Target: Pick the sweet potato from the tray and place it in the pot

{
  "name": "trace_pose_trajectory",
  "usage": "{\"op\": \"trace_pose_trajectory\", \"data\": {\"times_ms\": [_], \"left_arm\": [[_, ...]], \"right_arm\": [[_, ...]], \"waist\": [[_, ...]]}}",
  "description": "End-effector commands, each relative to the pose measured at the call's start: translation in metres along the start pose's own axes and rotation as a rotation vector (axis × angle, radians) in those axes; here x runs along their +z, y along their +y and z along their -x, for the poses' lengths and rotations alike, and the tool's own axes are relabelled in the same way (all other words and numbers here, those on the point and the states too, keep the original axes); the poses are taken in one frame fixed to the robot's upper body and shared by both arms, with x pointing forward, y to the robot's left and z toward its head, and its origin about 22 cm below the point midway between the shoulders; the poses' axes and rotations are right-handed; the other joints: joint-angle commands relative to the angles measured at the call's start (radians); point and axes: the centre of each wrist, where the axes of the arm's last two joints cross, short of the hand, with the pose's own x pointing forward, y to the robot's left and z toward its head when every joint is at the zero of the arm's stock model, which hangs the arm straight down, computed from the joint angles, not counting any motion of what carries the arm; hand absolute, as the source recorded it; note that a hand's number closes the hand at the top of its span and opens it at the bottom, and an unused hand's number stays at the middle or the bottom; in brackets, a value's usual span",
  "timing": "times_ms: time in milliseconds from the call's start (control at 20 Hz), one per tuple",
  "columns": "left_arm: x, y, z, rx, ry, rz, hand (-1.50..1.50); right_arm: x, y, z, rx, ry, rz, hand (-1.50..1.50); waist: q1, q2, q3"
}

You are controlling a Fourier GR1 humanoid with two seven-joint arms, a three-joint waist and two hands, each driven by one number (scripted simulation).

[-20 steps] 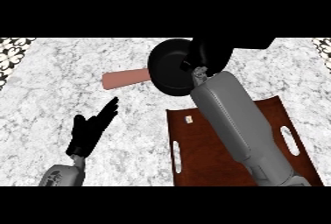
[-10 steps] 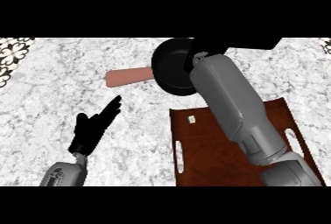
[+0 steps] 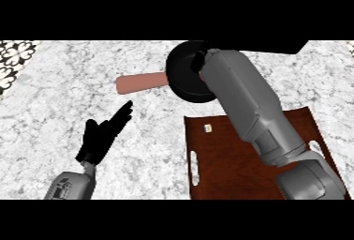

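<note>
I see flat, even, fairly bright light over the marble counter [image 3: 83,70], no glare and hardly any cast shadows, while the black pot [image 3: 185,75] reads as a featureless dark mass.

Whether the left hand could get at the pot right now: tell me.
Probably yes. The left hand rests open, with only bare counter between it and the pot. The right forearm comes in from the other side, over the tray.

Black pot [image 3: 185,77], pinkish handle [image 3: 140,83]; reddish-brown tray [image 3: 228,164].
</note>
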Motion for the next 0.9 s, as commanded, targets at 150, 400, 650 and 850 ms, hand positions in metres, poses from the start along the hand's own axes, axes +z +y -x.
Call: {"op": "trace_pose_trajectory", "data": {"times_ms": [150,400,650,850], "left_arm": [[0.004,0.005,0.000,0.006,-0.015,-0.009,0.00],[0.008,0.015,0.010,0.022,0.025,-0.038,0.00],[0.014,0.009,0.011,0.036,0.041,-0.045,0.00],[0.014,0.008,0.009,0.035,0.024,-0.084,0.00]], "right_arm": [[0.006,-0.037,-0.009,-0.478,-0.108,0.303,-1.50],[0.003,-0.034,-0.003,-0.712,-0.081,0.490,-1.50],[0.009,-0.028,-0.004,-0.852,-0.095,0.606,-1.50],[0.013,-0.021,0.004,-0.905,-0.108,0.614,-1.50]], "waist": [[-0.014,-0.002,0.001],[-0.047,-0.013,0.000],[-0.070,-0.029,0.000],[-0.086,-0.037,0.000]]}}
